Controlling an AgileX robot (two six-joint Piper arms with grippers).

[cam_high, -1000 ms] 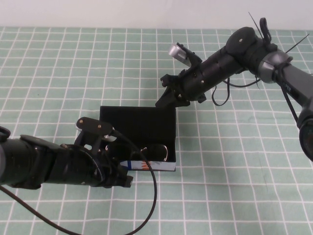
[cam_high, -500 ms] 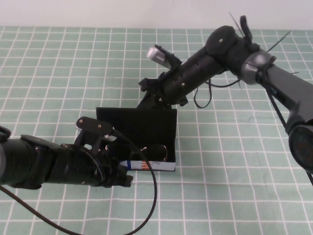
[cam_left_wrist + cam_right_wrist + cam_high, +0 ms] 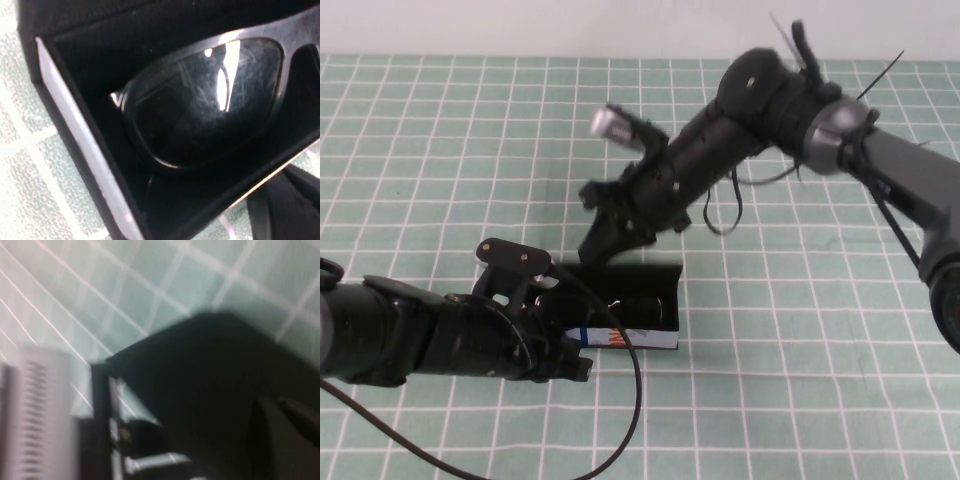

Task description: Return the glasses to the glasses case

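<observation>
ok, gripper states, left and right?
Left gripper: at the glasses case front, cannot tell.
Right gripper: on the case lid, cannot tell.

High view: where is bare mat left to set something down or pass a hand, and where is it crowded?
Bare mat runs behind the left arm, and more lies right of the glasses case, under the right arm's elbow. It is crowded mid-table: the right gripper sits at the lid's back edge and the left gripper at the case's front, glasses inside.
</observation>
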